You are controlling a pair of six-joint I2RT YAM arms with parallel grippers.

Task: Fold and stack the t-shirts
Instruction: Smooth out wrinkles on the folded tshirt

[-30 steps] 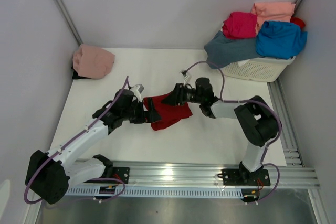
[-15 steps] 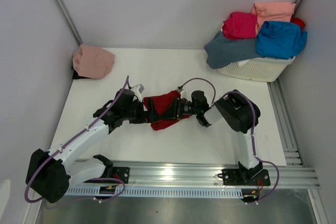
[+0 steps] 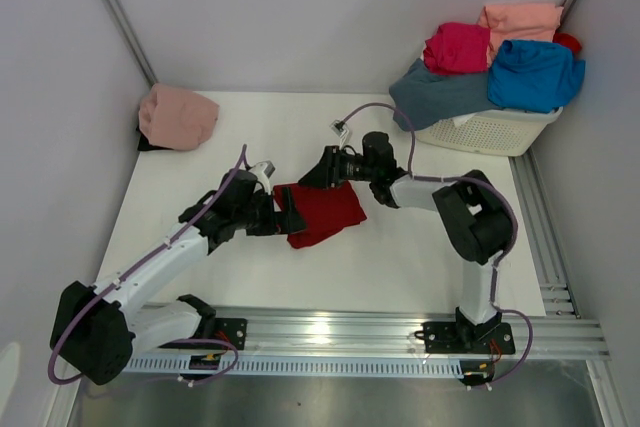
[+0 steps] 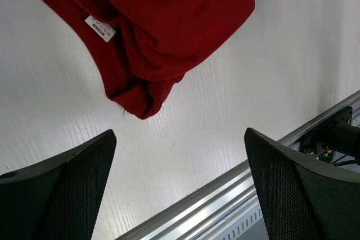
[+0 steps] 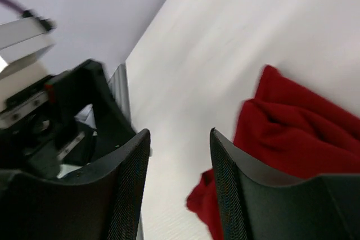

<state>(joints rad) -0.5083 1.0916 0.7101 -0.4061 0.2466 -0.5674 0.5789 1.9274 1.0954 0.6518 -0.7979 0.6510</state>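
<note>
dark red t-shirt (image 3: 322, 211): lying folded
left gripper (image 3: 292, 219): jaws gaping, empty, sitting at its 9 o'clock
right gripper (image 5: 180, 189): jaws parted, empty, hovering at its 12 o'clock

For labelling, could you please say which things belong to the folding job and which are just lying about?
Job: dark red t-shirt, pink t-shirt, magenta t-shirt, blue t-shirt, salmon t-shirt, grey-blue t-shirt.
Lying about: white basket, metal rail.

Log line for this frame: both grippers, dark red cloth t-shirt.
left gripper: open, empty | right gripper: open, empty | dark red cloth t-shirt: bunched on white table, unheld
</note>
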